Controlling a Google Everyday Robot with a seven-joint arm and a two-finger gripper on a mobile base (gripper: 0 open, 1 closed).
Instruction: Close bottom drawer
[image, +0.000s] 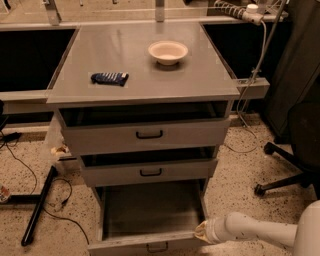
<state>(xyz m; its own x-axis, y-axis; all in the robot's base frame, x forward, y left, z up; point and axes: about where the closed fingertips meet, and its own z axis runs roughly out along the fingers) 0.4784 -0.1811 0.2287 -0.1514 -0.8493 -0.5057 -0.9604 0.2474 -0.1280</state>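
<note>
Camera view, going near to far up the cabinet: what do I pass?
Bottom drawer, open, with the hand at its front right corner → middle drawer → top drawer → dark blue packet → bowl → power strip at the back.

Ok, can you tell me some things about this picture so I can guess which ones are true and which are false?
1. The bottom drawer sticks out farther than the two drawers above it. True.
2. The claw is up on the cabinet top. False: it is low down, at the front right corner of the bottom drawer.
3. A bowl sits on the cabinet top. True.
4. The dark blue packet lies inside the bowl. False: it lies flat on the cabinet top, apart from the bowl.
</note>
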